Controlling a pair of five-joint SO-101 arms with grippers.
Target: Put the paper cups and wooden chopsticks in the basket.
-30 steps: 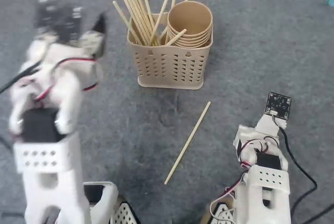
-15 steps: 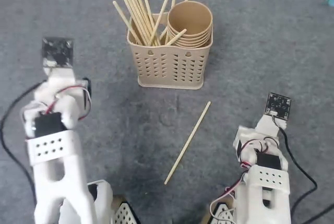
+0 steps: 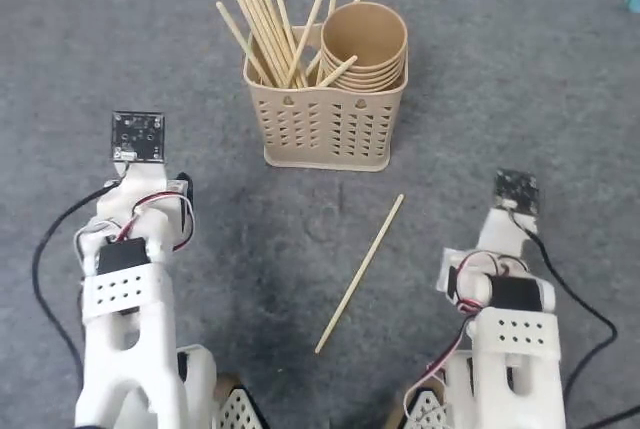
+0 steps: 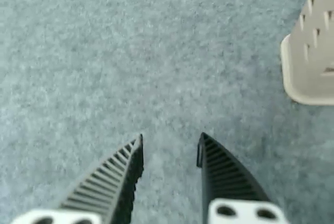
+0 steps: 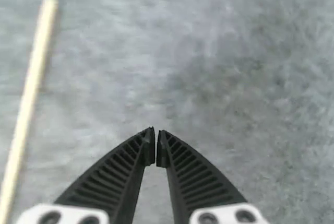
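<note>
Grey mat (image 3: 560, 99) covers the table. At the lower left of the high view stands the left arm (image 3: 130, 249). The left gripper (image 4: 171, 138) hangs over bare mat, its fingers parted with nothing between them. At upper centre the basket (image 3: 325, 124) already holds a stack of paper cups (image 3: 363, 34) and a bundle of chopsticks (image 3: 265, 19). Below it, one loose chopstick (image 3: 360, 274) lies flat on the mat, slanting from lower centre up toward the right, between the two arms. At the lower right is the right arm (image 3: 505, 289). The right gripper (image 5: 155, 131) has its fingers pressed together on nothing, with the stick near it.

The stick looks light, thin and stiff, and likely to roll or swing if pinched at an end. Best taken near its middle, fingers set across it and pressed into the soft mat.
</note>
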